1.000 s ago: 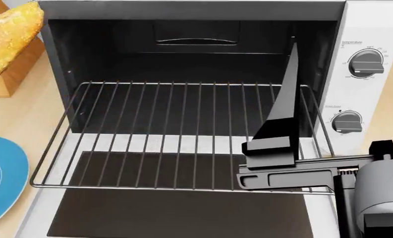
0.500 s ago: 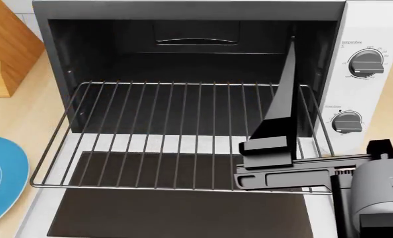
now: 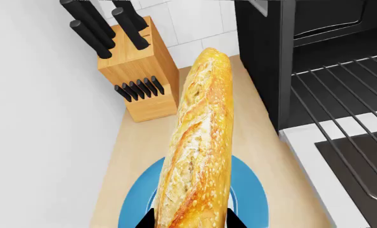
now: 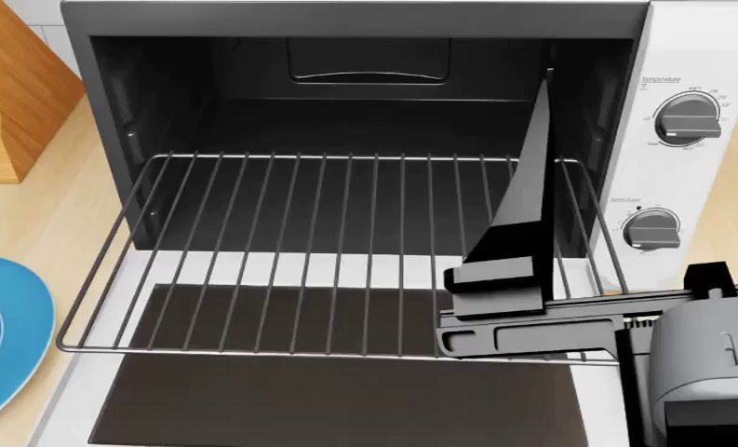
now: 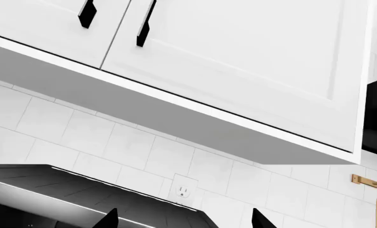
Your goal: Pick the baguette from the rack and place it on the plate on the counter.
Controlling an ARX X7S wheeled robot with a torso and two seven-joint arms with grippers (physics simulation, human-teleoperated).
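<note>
In the left wrist view my left gripper is shut on the near end of the golden-brown baguette. The loaf reaches away from the jaws, above the blue-rimmed plate on the beige counter. The head view shows neither the baguette nor the left gripper. There the wire rack is bare and pulled out of the oven, and the plate shows at the left edge. My right gripper points upward in front of the oven's right side; in its wrist view it is open and empty.
A wooden knife block stands at the back of the counter, beyond the plate; it also shows in the head view. The white toaster oven has its door folded down under the rack. Two knobs sit on its right panel.
The baguette, at the head view's top left one second ago, has left that view. The right arm has drifted slightly left.
</note>
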